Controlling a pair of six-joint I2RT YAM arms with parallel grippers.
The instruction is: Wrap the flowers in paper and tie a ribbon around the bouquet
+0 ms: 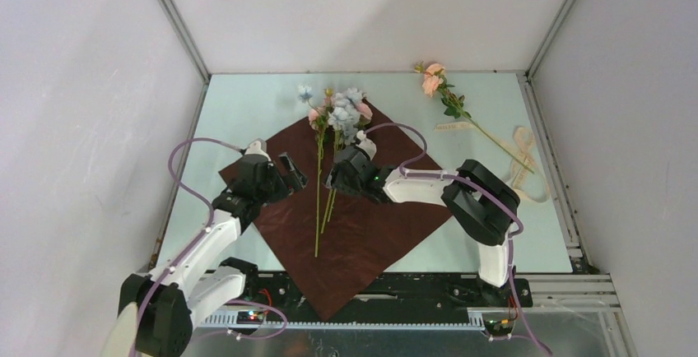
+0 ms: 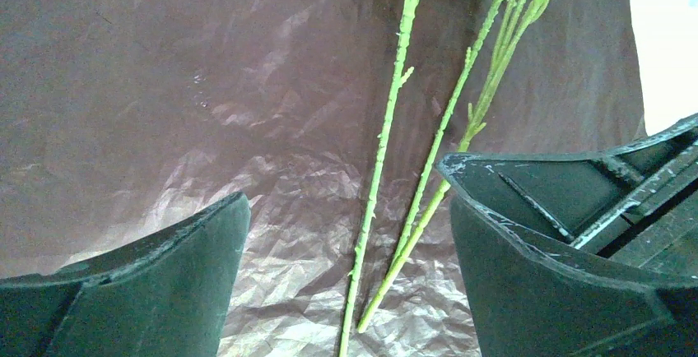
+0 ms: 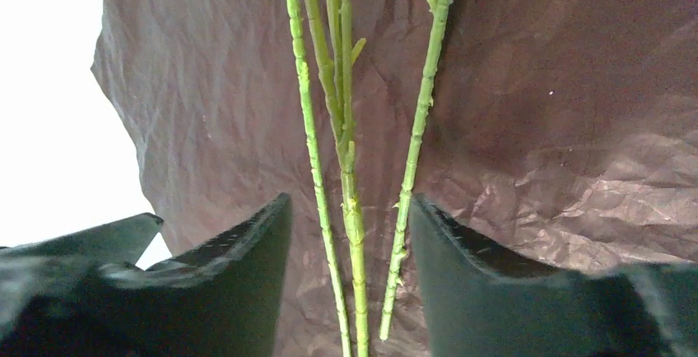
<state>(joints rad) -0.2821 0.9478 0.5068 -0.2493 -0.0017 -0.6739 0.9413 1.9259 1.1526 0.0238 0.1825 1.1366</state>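
Note:
The paper (image 1: 366, 229) lies flat as a diamond, dark brown-maroon face up. Several flowers (image 1: 336, 117) rest on it, stems (image 1: 318, 201) running toward me. A separate pink flower (image 1: 445, 96) lies on the table at the back right, off the paper. The cream ribbon (image 1: 522, 166) curls at the right edge. My left gripper (image 1: 290, 171) hovers wide open just left of the stems (image 2: 380, 168), over the crinkled paper (image 2: 206, 110). My right gripper (image 1: 338, 178) stands open astride three stems (image 3: 350, 168), its fingers (image 3: 247, 275) not pressing them.
The pale green table (image 1: 247, 110) is boxed in by white walls with metal corner posts. A black rail (image 1: 411, 291) carrying both arm bases runs along the near edge, and the paper's near corner overhangs it.

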